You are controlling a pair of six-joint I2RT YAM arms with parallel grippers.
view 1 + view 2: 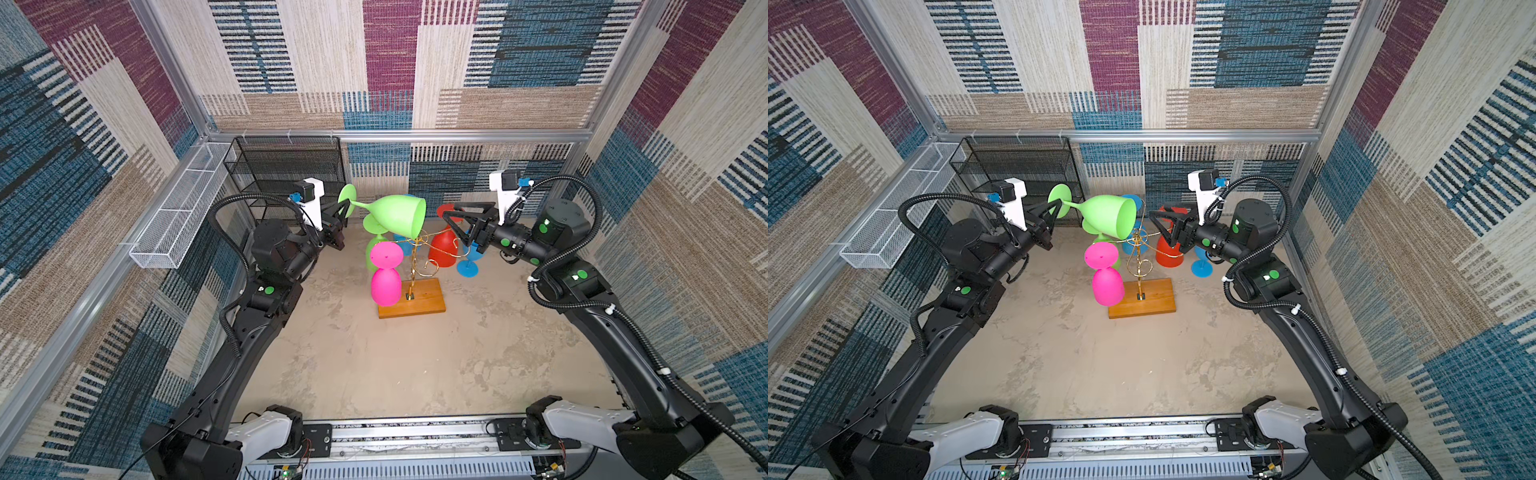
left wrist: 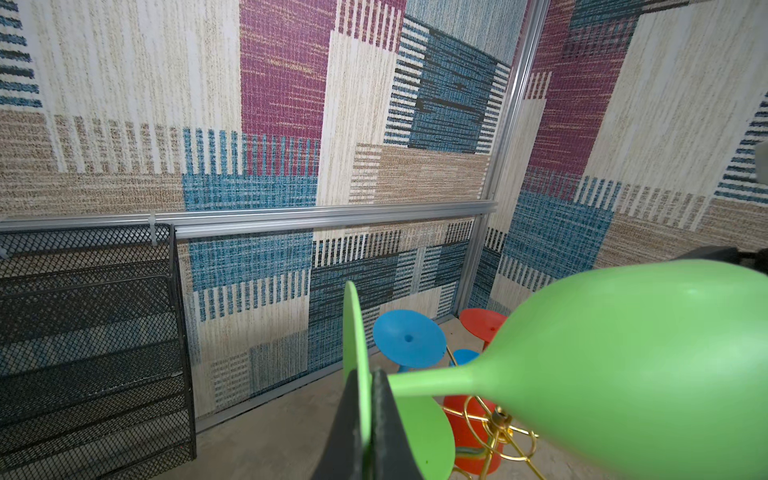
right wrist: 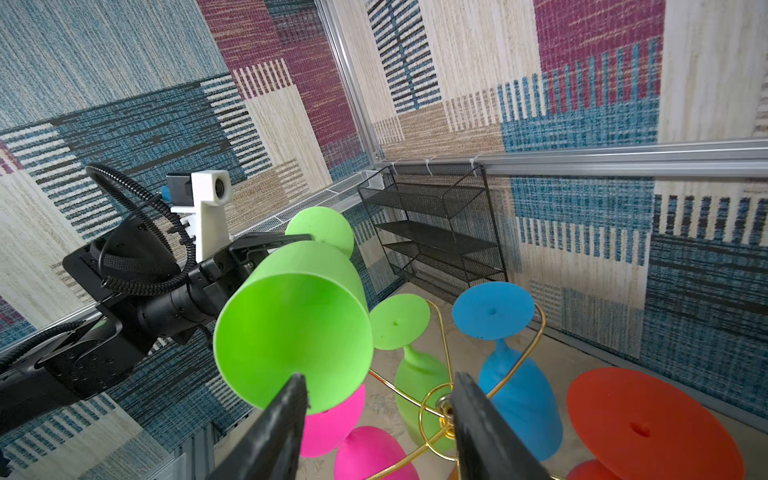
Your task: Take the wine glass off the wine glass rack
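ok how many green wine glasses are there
2. One green glass lies sideways over the rack, foot pinched in the left gripper's jaws; the second green glass hangs bowl-down on the rack beside the pink glass. None seems hidden.

Black mesh shelf unit (image 1: 286,174): several tiers, back left corner of tabletop (image 1: 395,365), standing against rear wall. White zip ties (image 1: 245,135) at its top edge, on aluminium rail (image 1: 457,135).
Long white wire basket (image 1: 183,208): runs along left wall, divided into compartments, far end just beside shelf unit.
Walls: carpet-like patchwork of blue, maroon, tan and cream.
Tabletop surface: mottled beige.
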